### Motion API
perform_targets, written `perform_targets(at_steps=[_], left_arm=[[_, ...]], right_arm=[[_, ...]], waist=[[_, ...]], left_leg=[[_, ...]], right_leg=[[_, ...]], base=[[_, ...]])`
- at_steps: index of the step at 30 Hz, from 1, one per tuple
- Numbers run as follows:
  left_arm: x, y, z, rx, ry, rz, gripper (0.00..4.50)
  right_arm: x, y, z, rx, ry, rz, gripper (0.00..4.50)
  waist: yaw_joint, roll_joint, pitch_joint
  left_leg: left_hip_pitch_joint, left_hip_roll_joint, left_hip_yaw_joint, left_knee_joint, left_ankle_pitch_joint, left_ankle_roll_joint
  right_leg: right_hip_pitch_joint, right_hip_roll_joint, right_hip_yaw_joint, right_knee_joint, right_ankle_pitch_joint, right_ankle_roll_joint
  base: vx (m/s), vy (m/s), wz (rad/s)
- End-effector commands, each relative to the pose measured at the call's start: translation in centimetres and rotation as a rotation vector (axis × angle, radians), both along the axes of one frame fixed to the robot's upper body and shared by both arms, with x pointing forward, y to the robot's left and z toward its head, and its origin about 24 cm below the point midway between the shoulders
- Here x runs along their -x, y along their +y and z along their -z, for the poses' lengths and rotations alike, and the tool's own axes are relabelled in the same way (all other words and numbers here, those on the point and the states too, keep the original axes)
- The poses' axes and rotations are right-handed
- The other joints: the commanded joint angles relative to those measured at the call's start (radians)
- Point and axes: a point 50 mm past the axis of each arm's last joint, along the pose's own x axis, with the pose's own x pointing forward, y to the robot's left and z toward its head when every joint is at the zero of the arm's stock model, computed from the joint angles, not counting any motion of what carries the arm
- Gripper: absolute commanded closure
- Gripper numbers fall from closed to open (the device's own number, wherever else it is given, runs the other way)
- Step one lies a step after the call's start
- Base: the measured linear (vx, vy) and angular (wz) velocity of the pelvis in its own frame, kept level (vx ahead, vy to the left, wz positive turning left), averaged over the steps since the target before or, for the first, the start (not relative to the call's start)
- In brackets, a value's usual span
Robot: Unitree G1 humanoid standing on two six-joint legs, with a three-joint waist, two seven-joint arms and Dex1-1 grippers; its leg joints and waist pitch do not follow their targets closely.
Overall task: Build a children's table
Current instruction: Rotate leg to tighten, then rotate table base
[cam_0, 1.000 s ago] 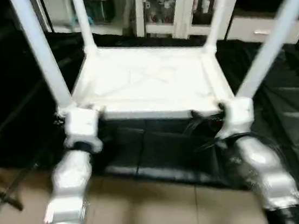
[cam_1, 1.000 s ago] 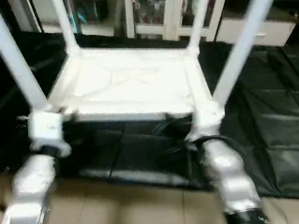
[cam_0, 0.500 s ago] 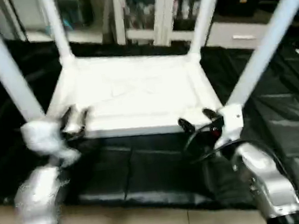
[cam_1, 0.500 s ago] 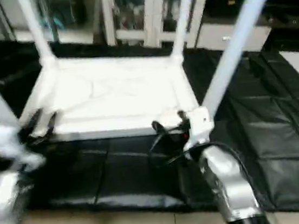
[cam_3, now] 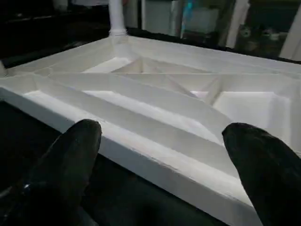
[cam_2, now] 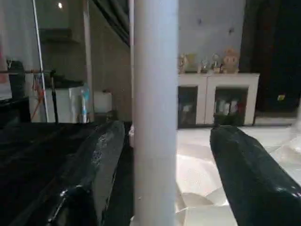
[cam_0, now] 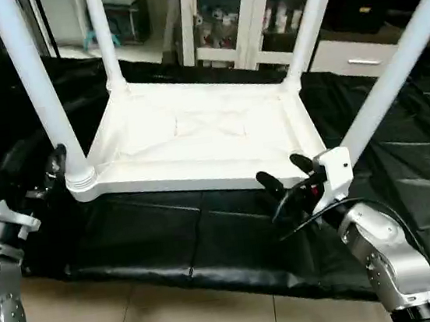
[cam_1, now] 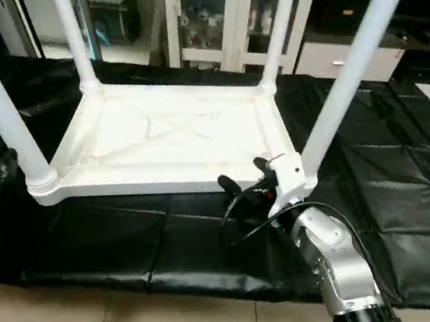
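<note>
White plastic children's table lies upside down near the front edge of the black-covered counter, four tube legs up, both claws, left and right, open and holding nothing, so a bump could tip it off.

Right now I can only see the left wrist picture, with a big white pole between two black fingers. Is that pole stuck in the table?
Observer: Yes. That long white tubular leg stands in the near left corner socket of the white plastic square tabletop, which lies upside down.
Operator: Do the other corners have legs too?
Observer: Yes, a leg stands up at each of the four corners.
Operator: Where is my other tool?
Observer: The right tool is open, just in front of the tabletop's near edge, beside the near right leg.
</note>
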Motion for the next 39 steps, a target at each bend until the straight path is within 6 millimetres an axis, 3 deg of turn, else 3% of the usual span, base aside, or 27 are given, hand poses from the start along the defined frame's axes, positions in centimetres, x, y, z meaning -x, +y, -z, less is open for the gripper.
perform_targets(at_steps=[1, 3, 5, 11, 16, 18, 19, 20, 21, 22, 23, 25, 26, 28, 29, 31, 32, 33, 34, 37, 39], left_arm=[[-0.7, -0.1, -0.3, -0.015, 0.018, 0.021, 0.76], [-1.4, 0.2, -0.7, -0.001, 0.021, 0.033, 0.76], [-2.4, 0.4, -1.1, 0.048, 0.014, 0.102, 0.42], [-4.8, 1.5, -1.2, 0.025, 0.080, 0.139, 0.08], [-6.1, 0.3, -0.9, 0.070, 0.155, 0.284, 0.08], [-7.0, -2.5, -0.5, 0.096, 0.225, 0.479, 0.08], [-7.3, -3.5, -0.5, 0.100, 0.240, 0.538, 0.08], [-7.5, -4.7, -0.5, 0.112, 0.252, 0.609, 0.08], [-7.7, -6.5, -0.5, 0.113, 0.271, 0.722, 0.08], [-7.7, -6.5, -0.5, 0.113, 0.271, 0.722, 0.08], [-7.8, -7.9, -0.5, 0.112, 0.294, 0.809, 0.08], [-7.7, -8.7, -0.5, 0.114, 0.307, 0.851, 0.08], [-7.4, -10.7, -0.3, 0.091, 0.348, 0.971, 0.08], [-6.6, -14.1, -0.1, 0.041, 0.401, 1.164, 0.08], [-5.9, -17.3, 0.1, -0.012, 0.414, 1.305, 0.08], [-5.8, -18.3, 0.1, -0.033, 0.405, 1.331, 0.08], [-6.0, -21.0, 0.1, -0.046, 0.352, 1.348, 0.08], [-6.0, -21.0, 0.1, -0.046, 0.352, 1.348, 0.08], [-6.3, -22.7, 0.0, -0.043, 0.309, 1.337, 0.08], [-6.4, -26.3, -0.1, -0.039, 0.238, 1.318, 0.08], [-6.4, -26.7, 0.1, -0.053, 0.227, 1.289, 0.08]], right_arm=[[0.2, 0.1, -0.6, 0.001, -0.009, -0.051, 0.00], [0.5, 0.1, -0.6, 0.007, 0.001, -0.105, 0.00], [0.9, -0.1, -0.6, -0.003, 0.014, -0.158, 0.00], [1.2, -0.8, -0.8, 0.012, 0.015, -0.194, 0.00], [1.5, -0.7, -0.9, 0.004, 0.015, -0.213, 0.00], [1.5, -0.7, -0.9, 0.001, 0.013, -0.208, 0.00], [1.6, -0.6, -0.9, 0.000, 0.012, -0.206, 0.00], [1.6, -0.6, -0.9, -0.001, 0.010, -0.202, 0.00], [1.6, -0.5, -0.9, 0.001, 0.006, -0.191, 0.00], [1.6, -0.5, -0.9, 0.001, 0.006, -0.191, 0.00], [1.5, -0.6, -0.9, 0.004, 0.001, -0.179, 0.00], [1.5, -0.6, -0.9, 0.005, -0.003, -0.172, 0.00], [1.3, -1.0, -1.1, 0.009, -0.015, -0.137, 0.00], [0.8, -1.7, -1.4, 0.018, -0.040, -0.057, 0.00], [0.2, -2.6, -1.7, 0.017, -0.064, 0.043, 0.00], [0.0, -3.0, -1.9, 0.013, -0.073, 0.078, 0.00], [-0.4, -3.7, -2.3, -0.024, -0.082, 0.148, 0.00], [-0.4, -3.7, -2.3, -0.024, -0.082, 0.148, 0.00], [-0.6, -4.0, -2.5, -0.035, -0.088, 0.168, 0.00], [-0.6, -4.3, -2.9, -0.032, -0.100, 0.178, 0.00], [-0.5, -4.4, -2.9, -0.030, -0.101, 0.179, 0.00]], waist=[[0.000, 0.031, -0.051], [0.001, 0.029, -0.057], [0.007, 0.027, -0.055], [0.008, 0.031, -0.051], [0.010, 0.037, -0.051], [0.014, 0.038, -0.052], [0.019, 0.047, -0.055], [0.025, 0.045, -0.052], [0.030, 0.049, -0.052], [0.043, 0.047, -0.052], [0.050, 0.053, -0.051], [0.052, 0.047, -0.052], [0.051, 0.055, -0.054], [0.047, 0.055, -0.055], [0.047, 0.055, -0.054], [0.053, 0.047, -0.053], [0.054, 0.045, -0.055], [0.052, 0.044, -0.054], [0.052, 0.047, -0.058], [0.047, 0.039, -0.058], [0.042, 0.039, -0.057]], left_leg=[[0.009, 0.081, -0.031, -0.103, -0.131, -0.022], [0.007, 0.080, -0.031, -0.097, -0.073, -0.009], [0.008, 0.073, -0.026, -0.092, -0.044, 0.013], [0.013, 0.079, -0.026, -0.101, -0.135, -0.010], [0.014, 0.085, -0.026, -0.103, -0.138, -0.032], [0.013, 0.086, -0.025, -0.102, -0.126, -0.032], [0.019, 0.084, -0.021, -0.097, -0.110, -0.034], [0.021, 0.085, -0.017, -0.097, -0.108, -0.031], [0.024, 0.085, -0.014, -0.098, -0.114, -0.035], [0.028, 0.086, -0.007, -0.097, -0.126, -0.037], [0.029, 0.088, 0.001, -0.098, -0.140, -0.040], [0.019, 0.090, 0.001, -0.101, -0.144, -0.045], [0.014, 0.090, -0.002, -0.102, -0.135, -0.049], [0.016, 0.090, -0.001, -0.102, -0.126, -0.055], [0.019, 0.090, 0.002, -0.101, -0.118, -0.055], [0.023, 0.087, 0.012, -0.096, -0.111, -0.042], [0.016, 0.087, 0.014, -0.096, -0.100, -0.030], [0.010, 0.088, 0.016, -0.096, -0.095, -0.021], [0.010, 0.090, 0.013, -0.093, -0.089, -0.015], [0.003, 0.090, 0.010, -0.090, -0.085, 0.012], [-0.002, 0.090, 0.007, -0.089, -0.078, 0.031]], right_leg=[[0.024, -0.093, 0.053, -0.058, 0.029, -0.177], [0.027, -0.094, 0.050, -0.050, 0.114, -0.191], [0.027, -0.093, 0.051, -0.050, 0.136, -0.200], [0.024, -0.099, 0.053, -0.060, 0.018, -0.203], [0.023, -0.105, 0.052, -0.057, 0.029, -0.222], [0.024, -0.106, 0.052, -0.053, 0.053, -0.231], [0.019, -0.106, 0.051, -0.052, 0.076, -0.243], [0.017, -0.104, 0.051, -0.053, 0.082, -0.251], [0.014, -0.104, 0.051, -0.054, 0.075, -0.254], [0.010, -0.104, 0.050, -0.054, 0.061, -0.258], [0.008, -0.104, 0.052, -0.054, 0.046, -0.257], [0.019, -0.107, 0.052, -0.053, 0.034, -0.248], [0.022, -0.109, 0.052, -0.051, 0.039, -0.240], [0.020, -0.106, 0.051, -0.052, 0.050, -0.235], [0.018, -0.109, 0.052, -0.054, 0.051, -0.236], [0.014, -0.105, 0.052, -0.057, 0.051, -0.243], [0.023, -0.108, 0.053, -0.054, 0.052, -0.242], [0.025, -0.111, 0.055, -0.059, 0.050, -0.244], [0.027, -0.114, 0.054, -0.058, 0.053, -0.241], [0.036, -0.117, 0.054, -0.061, 0.065, -0.233], [0.039, -0.118, 0.054, -0.064, 0.055, -0.225]], base=[[0.000, 0.000, 0.00], [0.000, 0.000, 0.00], [0.000, 0.000, 0.00], [0.000, 0.000, 0.00], [0.000, 0.000, 0.00], [0.000, 0.000, 0.00], [0.000, 0.000, 0.00], [0.000, 0.000, 0.00], [0.000, 0.000, 0.00], [0.000, 0.000, 0.00], [0.000, 0.000, 0.00], [0.000, 0.000, 0.00], [0.000, 0.000, 0.00], [0.000, 0.000, 0.00], [0.000, 0.000, 0.00], [0.000, 0.000, 0.00], [0.000, 0.000, 0.00], [0.000, 0.000, 0.00], [0.000, 0.000, 0.00], [0.000, 0.000, 0.00], [0.000, 0.000, 0.00]])
